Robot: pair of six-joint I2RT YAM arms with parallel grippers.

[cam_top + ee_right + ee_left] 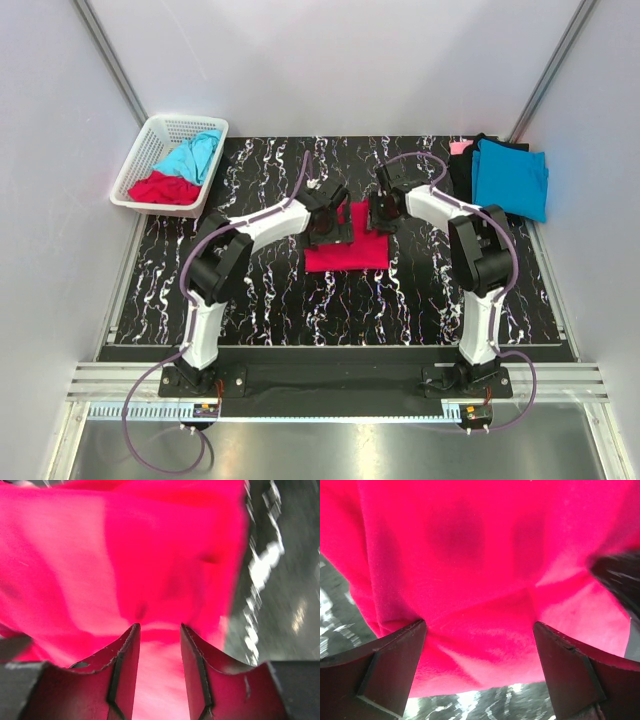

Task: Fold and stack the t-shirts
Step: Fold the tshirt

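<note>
1. The crimson t-shirt (345, 250) lies flat at the middle of the black marbled table (260, 300), straight ahead of me. It is partly folded: a broad rectangle with a narrower flap reaching away. Up close its soft cloth is puckered.
2. A crumpled turquoise t-shirt (192, 155) fills the far end of the white basket (150, 125) on my far left.
3. A bunched red t-shirt (163, 188) sits at that basket's near end, touching it.
4. On my far right, a folded turquoise t-shirt (510, 178) lies flat on a black t-shirt (462, 172).
5. A pale pink t-shirt (460, 147) peeks out at that stack's far edge.
</note>
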